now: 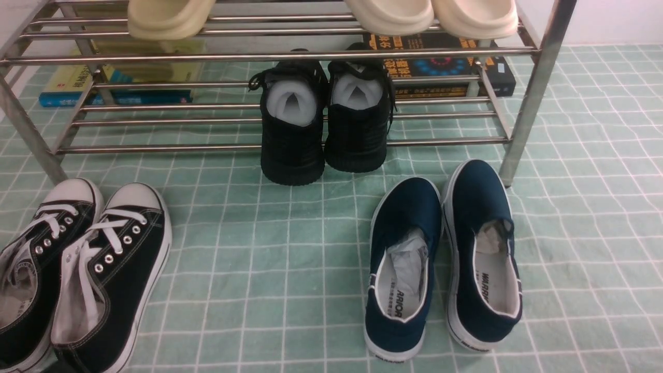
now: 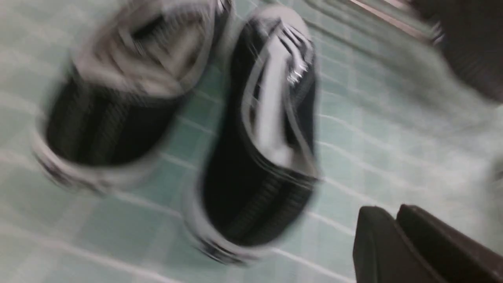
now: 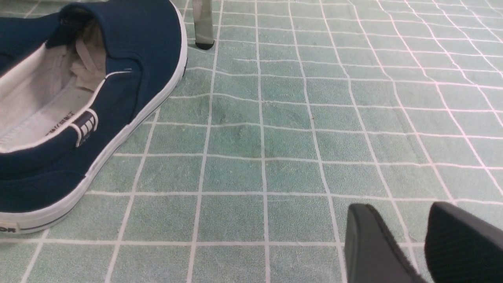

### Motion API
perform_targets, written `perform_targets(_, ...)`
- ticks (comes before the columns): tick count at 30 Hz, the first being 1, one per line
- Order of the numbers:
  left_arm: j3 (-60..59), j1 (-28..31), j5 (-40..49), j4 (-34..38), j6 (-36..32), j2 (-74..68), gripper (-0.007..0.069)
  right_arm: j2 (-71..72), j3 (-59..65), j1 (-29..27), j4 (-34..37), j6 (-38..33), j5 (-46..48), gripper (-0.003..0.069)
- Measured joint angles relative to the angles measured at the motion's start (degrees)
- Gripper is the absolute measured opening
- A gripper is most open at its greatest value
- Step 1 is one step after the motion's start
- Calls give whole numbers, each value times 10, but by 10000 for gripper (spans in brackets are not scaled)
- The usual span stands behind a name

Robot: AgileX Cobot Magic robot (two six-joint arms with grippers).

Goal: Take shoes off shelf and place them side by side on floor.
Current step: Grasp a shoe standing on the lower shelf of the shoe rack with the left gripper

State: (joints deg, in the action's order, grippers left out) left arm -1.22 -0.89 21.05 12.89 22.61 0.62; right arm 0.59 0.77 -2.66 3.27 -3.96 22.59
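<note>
Two black knit shoes (image 1: 293,147) sit side by side, sides touching, in the upper centre of the front view. They rest on the lower tier of the shelf (image 1: 155,149). Their heels face the camera and stick out past the front rod, and their toes point away under the top tier. So each shoe's long axis runs from near to far in the frame. White paper fills both openings. Whether the heels touch the floor (image 1: 290,269) is hard to tell.

Lower in the frame, open floor lies directly in front of the pair. Navy slip-ons (image 1: 409,217) lie at lower right and black canvas sneakers with white toe caps (image 1: 129,243) at lower left.

Neither arm appears in the front view. The left wrist view is blurred. The left gripper (image 2: 393,214) is at lower right there, its fingers drawn together with no gap showing and nothing between them, above the canvas sneakers (image 2: 259,157).

In the right wrist view the right gripper (image 3: 404,220) is at the bottom right, fingers spread and empty over bare floor. One navy slip-on (image 3: 129,59) is at upper left and a shelf leg (image 3: 203,27) at the top.

The shoes therefore seem to lie ahead of both arms and between them, neither clearly nearer.
</note>
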Motion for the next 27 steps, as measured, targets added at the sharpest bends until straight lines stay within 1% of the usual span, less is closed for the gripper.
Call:
perform_targets(1, 0, 0, 1, 42, 31, 0, 93, 0, 0, 0, 0, 0, 0, 238)
perform_targets(2, -1, 0, 2, 67, 49, 0, 94, 0, 0, 0, 0, 0, 0, 238)
perform_targets(6, -1, 0, 4, 93, 70, 0, 99, 0, 0, 0, 0, 0, 0, 239)
perform_targets(13, -1, 0, 4, 98, 73, 0, 106, 0, 0, 0, 0, 0, 0, 239)
perform_targets(17, -1, 0, 5, 129, 74, 0, 108, 0, 0, 0, 0, 0, 0, 239)
perform_targets(24, -2, 0, -30, 189, 73, 0, 114, 0, 0, 0, 0, 0, 0, 239)
perform_targets(27, 38, 0, -17, 204, 48, 0, 114, 0, 0, 0, 0, 0, 0, 239)
